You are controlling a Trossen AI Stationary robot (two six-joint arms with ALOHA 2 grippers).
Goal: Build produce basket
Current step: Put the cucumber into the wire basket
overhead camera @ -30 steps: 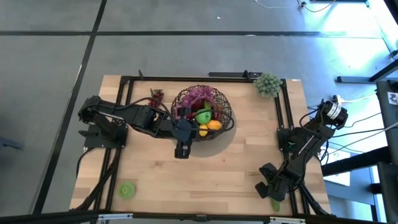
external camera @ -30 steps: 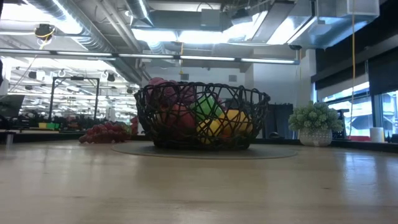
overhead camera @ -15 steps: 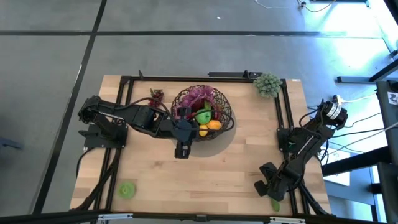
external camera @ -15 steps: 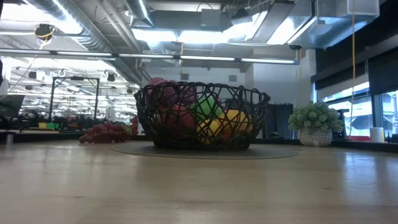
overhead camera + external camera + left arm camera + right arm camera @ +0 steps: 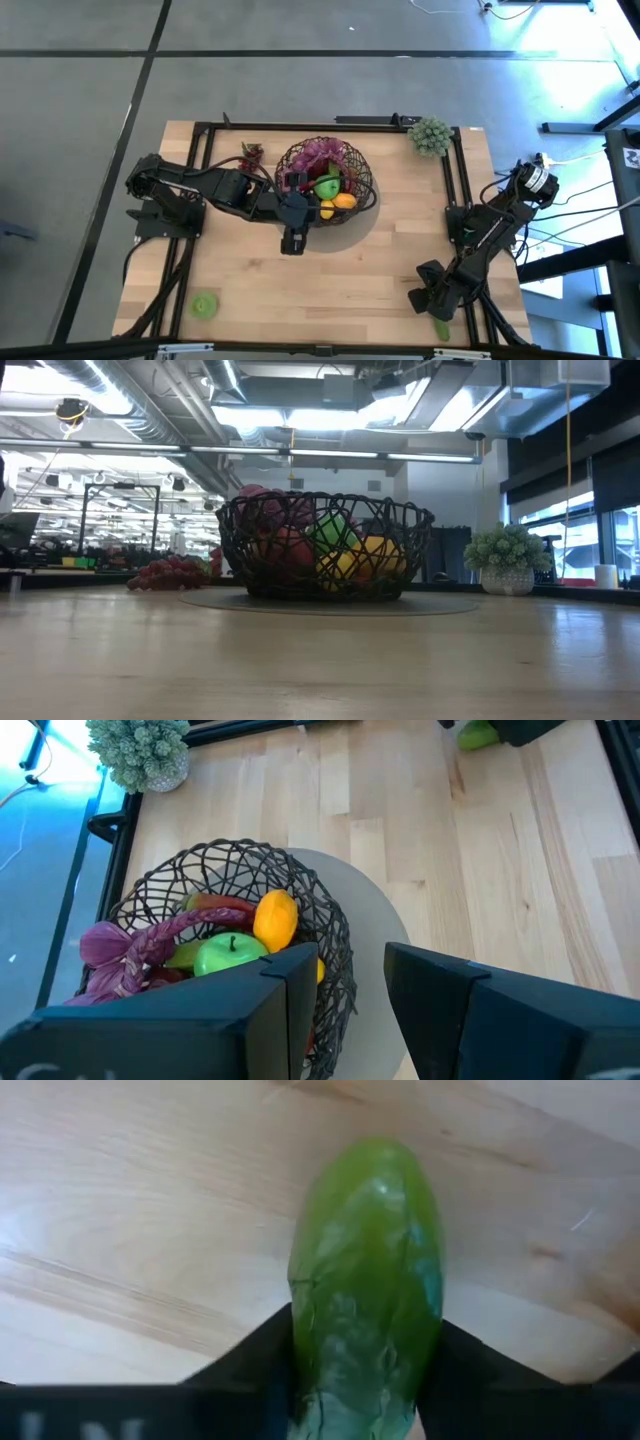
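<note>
The dark wire basket (image 5: 325, 180) (image 5: 325, 545) stands on a round mat at the table's far middle. It holds produce: a purple leafy vegetable, a green apple (image 5: 228, 952) and a yellow lemon (image 5: 276, 918). My left gripper (image 5: 292, 240) (image 5: 338, 990) hovers open by the basket's near rim, with nothing between its fingers. At the near right corner my right gripper (image 5: 437, 303) (image 5: 365, 1370) is shut on a green cucumber (image 5: 368, 1270) (image 5: 441, 327). Red grapes (image 5: 250, 155) lie left of the basket. A round green fruit (image 5: 204, 305) lies near the near left corner. My right gripper pinches the cucumber's two long sides (image 5: 305, 1350) between its two fingers (image 5: 250, 1365). The fingers come down from above and lie across it. The cucumber lies flat on the wood, its far end (image 5: 372, 1155) reaching out past the fingers.
A pale green bumpy cluster in a pot (image 5: 430, 135) (image 5: 508, 555) stands at the far right corner. A black frame (image 5: 450, 190) runs along the table's sides. Bare wood (image 5: 340, 290) lies between the basket and the near edge.
</note>
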